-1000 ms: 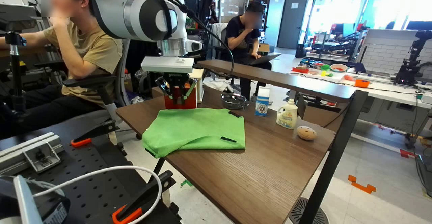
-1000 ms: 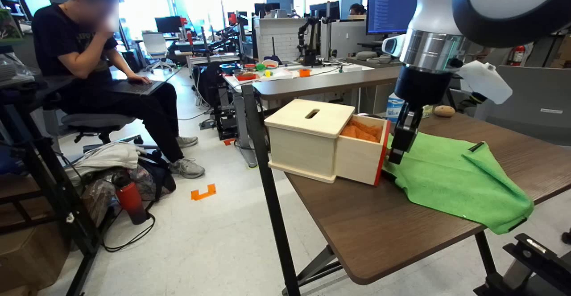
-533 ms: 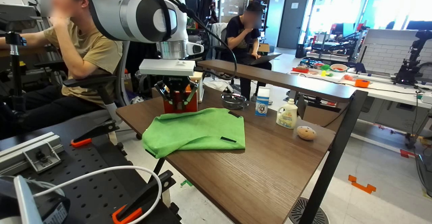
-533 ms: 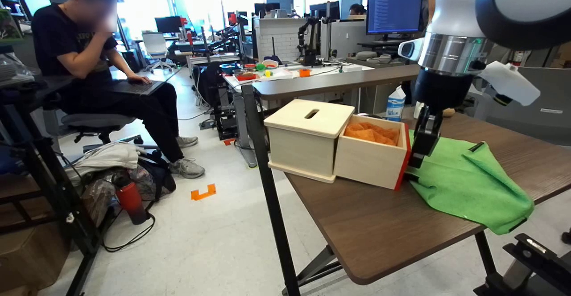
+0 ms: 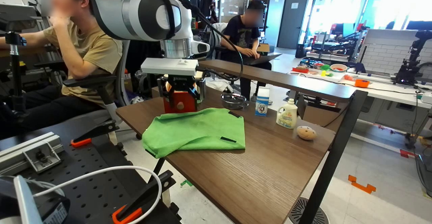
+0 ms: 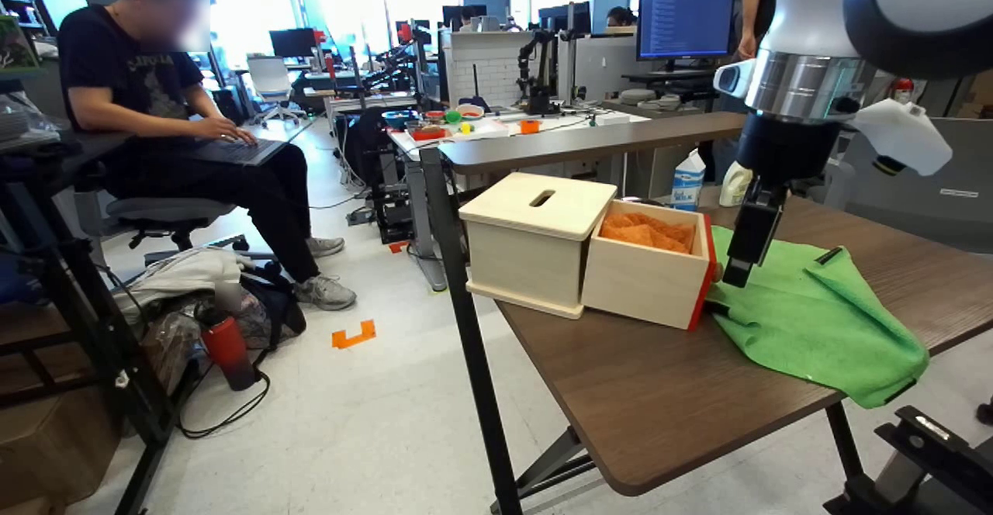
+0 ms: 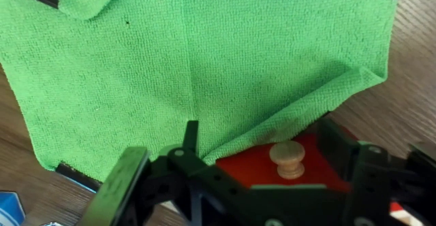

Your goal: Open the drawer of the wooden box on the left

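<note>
The wooden box (image 6: 521,267), pale with a slotted lid, stands at the table's corner. Its drawer (image 6: 640,278) is pulled far out, with orange cloth (image 6: 648,233) inside and a red front (image 6: 704,286). In the wrist view a round wooden knob (image 7: 287,159) sticks out from that red front. My gripper (image 7: 260,132) is open, one finger to each side of the knob and apart from it. An exterior view also shows the knob (image 5: 180,105) bare between the spread fingers of my gripper (image 5: 185,99). Seen from the box's side, my gripper (image 6: 737,273) hangs just off the front.
A green cloth (image 5: 199,129) lies against the drawer's front. Farther along the table stand a shiny bowl (image 5: 234,101), a milk carton (image 5: 262,102), a cream bottle (image 5: 287,114) and a tan round object (image 5: 306,133). A raised shelf (image 5: 280,79) runs along the table.
The drawer slid farther out of the box with my gripper at its knob, pushing the cloth's edge. Then the fingers spread, letting go of the knob, and the gripper rose slightly away.
</note>
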Robot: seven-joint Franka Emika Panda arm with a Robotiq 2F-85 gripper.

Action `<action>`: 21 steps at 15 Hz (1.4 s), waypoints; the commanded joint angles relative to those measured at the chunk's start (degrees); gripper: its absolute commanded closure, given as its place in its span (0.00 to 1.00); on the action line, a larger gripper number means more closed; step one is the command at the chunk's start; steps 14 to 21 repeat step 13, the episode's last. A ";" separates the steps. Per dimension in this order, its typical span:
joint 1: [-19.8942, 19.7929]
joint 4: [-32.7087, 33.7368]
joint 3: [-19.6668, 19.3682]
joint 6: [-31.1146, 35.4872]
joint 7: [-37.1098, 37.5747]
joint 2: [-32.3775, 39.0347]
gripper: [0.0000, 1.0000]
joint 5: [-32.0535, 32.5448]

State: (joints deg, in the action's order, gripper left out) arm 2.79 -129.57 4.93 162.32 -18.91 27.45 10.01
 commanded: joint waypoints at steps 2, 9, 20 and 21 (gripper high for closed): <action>0.40 -3.56 0.03 -3.54 3.97 -6.47 0.00 -0.10; 0.10 -5.10 0.15 -8.45 3.74 -13.46 0.00 -0.81; 0.15 -5.73 0.14 -8.93 3.76 -14.52 0.00 -0.92; 0.15 -5.73 0.14 -8.93 3.76 -14.52 0.00 -0.92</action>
